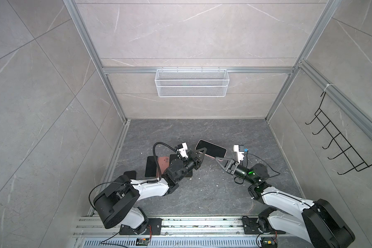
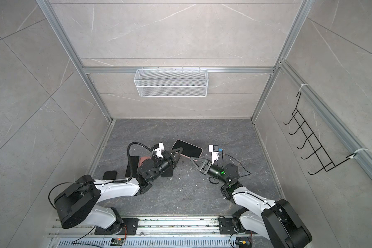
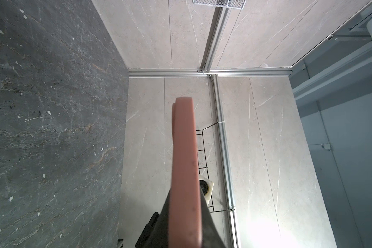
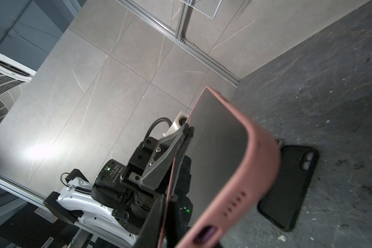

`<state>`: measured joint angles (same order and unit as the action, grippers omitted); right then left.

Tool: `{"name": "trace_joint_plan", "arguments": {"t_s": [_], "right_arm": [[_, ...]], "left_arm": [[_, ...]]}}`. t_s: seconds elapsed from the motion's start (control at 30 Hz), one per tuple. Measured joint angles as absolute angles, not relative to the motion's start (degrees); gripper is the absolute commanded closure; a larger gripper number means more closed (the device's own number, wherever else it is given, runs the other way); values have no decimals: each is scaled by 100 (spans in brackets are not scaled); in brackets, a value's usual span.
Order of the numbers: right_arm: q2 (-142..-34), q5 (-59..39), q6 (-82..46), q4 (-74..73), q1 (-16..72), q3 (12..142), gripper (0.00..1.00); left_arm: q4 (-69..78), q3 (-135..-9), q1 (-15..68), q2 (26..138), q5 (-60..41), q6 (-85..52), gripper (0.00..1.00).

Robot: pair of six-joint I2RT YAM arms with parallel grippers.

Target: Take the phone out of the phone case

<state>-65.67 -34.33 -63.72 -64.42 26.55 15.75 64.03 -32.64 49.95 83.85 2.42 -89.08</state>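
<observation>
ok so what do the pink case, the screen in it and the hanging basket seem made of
Pink case: probably silicone or soft-touch plastic; matte, no glare, rounded edges, moulded holes.
Screen: likely glass; smooth, dark, faintly reflective.
Basket: white-coated wire mesh, likely metal; fine see-through grid, thicker rim.

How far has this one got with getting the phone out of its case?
Done: the phone, in its pink case, is up off the table, clamped at one edge by the left gripper. In hand: the right gripper looks pinched on the case's rim, apparently to peel it. Left: the screen still sits fully inside the rim, so the whole separation remains.
</observation>
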Motion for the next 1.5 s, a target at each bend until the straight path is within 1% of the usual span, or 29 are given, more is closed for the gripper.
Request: {"name": "trace_joint_plan", "arguments": {"t_s": [0.03,0.1,0.23,0.33,0.53,0.7,0.8,1.0,1.13,1.17,1.3,1.37,1.47,1.5], "right_arm": [[-6606,-3444,-6418,-6519,2655,1575,89],[-6681,-3472,-6512,-6630,2657,1575,92],[-6744,-3487,-6442,-6667,2655,1568,94],[-6700,-3450,-6080,-6617,2655,1466,94],[-6285,-3345,-5011,-6233,2711,1236,97],[-6272,-3048,-4438,-6403,2770,1212,97],[-6532,-2908,-4276,-6845,2805,1144,93],[-7463,-2773,-4222,-8208,2867,937,86],[-7977,-2716,-4189,-8892,2871,897,77],[-8073,-2615,-4121,-9035,2871,886,73],[-8311,-2320,-3719,-8960,2794,729,65],[-8418,-2106,-3581,-8632,2689,589,66],[-8433,-1898,-3454,-8289,2670,558,73],[-8433,-1855,-3448,-8219,2670,558,72]], "left_arm": [[6399,-3264,4995,8385,242,-8910,100],[6431,-3264,4993,8385,235,-8882,100],[6346,-3275,4989,8385,220,-8932,100],[6040,-3352,4987,8370,130,-9041,100],[5118,-3463,4976,8036,-30,-9166,100],[4759,-3732,4939,7961,-145,-9144,100],[4622,-3822,4890,7964,-204,-9133,100],[4379,-3857,4770,7964,-375,-9102,100],[4276,-3857,4727,7964,-390,-9124,100],[4239,-3857,4713,7964,-399,-9150,100],[4189,-3857,4550,7931,-395,-9268,100],[4366,-3857,4397,7752,-355,-9356,100],[4703,-3865,4252,7478,-307,-9470,100],[4816,-3894,4235,7432,-309,-9502,100]]}}
